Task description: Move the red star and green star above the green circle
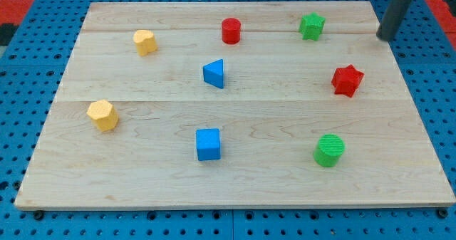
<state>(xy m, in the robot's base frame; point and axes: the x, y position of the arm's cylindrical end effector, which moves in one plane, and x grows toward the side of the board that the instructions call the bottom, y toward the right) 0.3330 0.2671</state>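
Note:
The red star (347, 80) lies on the wooden board (235, 190) at the view's right, mid height. The green star (311, 25) lies near the top edge, up and left of the red star. The green circle (329, 149) lies at the lower right, below the red star. My tip (385, 35) is at the view's top right, near the board's right edge, to the right of the green star and up and right of the red star. It touches no block.
A red cylinder (231, 30) sits at top centre. A blue triangle (214, 74) and a blue cube (208, 144) are in the middle. Two yellow blocks lie on the left, one at the upper left (144, 42) and one at the mid left (103, 115).

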